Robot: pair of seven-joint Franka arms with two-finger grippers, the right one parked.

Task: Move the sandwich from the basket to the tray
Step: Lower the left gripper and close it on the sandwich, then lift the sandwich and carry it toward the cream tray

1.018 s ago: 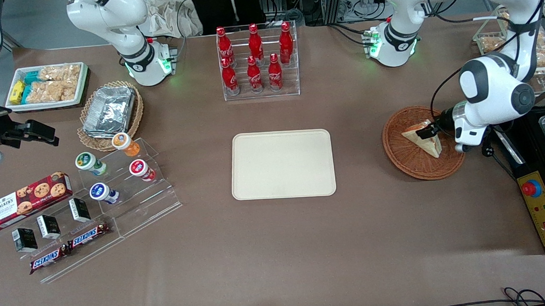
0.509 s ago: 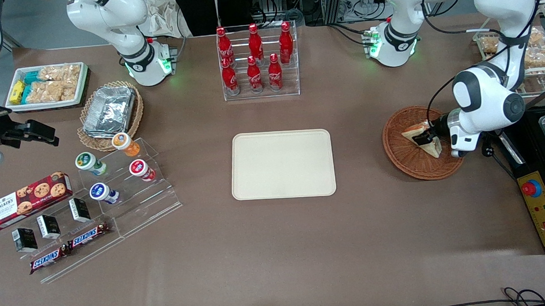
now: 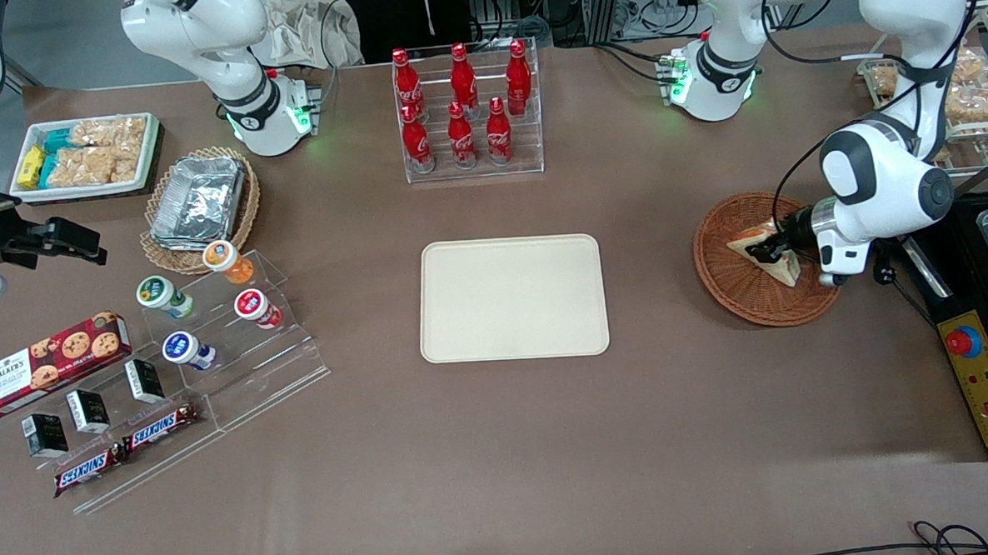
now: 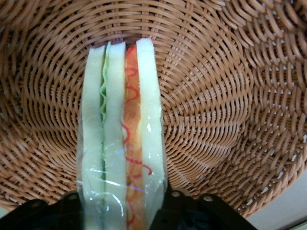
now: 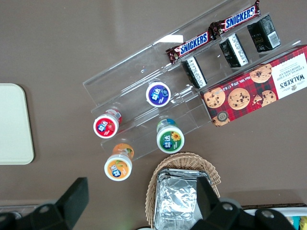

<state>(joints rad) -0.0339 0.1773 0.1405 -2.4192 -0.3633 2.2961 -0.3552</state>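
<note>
The sandwich (image 3: 747,241), a pale wedge in clear wrap with green and red-orange filling, lies in the reddish-brown wicker basket (image 3: 737,300) toward the working arm's end of the table. My gripper (image 3: 766,254) is down in the basket on the sandwich. In the left wrist view the sandwich (image 4: 122,120) stands on edge between the black fingers (image 4: 187,211), which press on both bread faces; the gripper (image 4: 122,211) is shut on it. The basket's weave (image 4: 206,96) fills the background. The beige tray (image 3: 512,297) lies bare at the table's middle.
A clear rack of red cola bottles (image 3: 466,112) stands farther from the front camera than the tray. A black box with a red stop button (image 3: 986,373) sits beside the basket. Snack displays (image 3: 172,350) and a foil-container basket (image 3: 199,203) lie toward the parked arm's end.
The left arm's wrist has shifted a little toward the tray and come down. The fingers, earlier wide open, are now shut on the sandwich. The sandwich stays in the basket.
</note>
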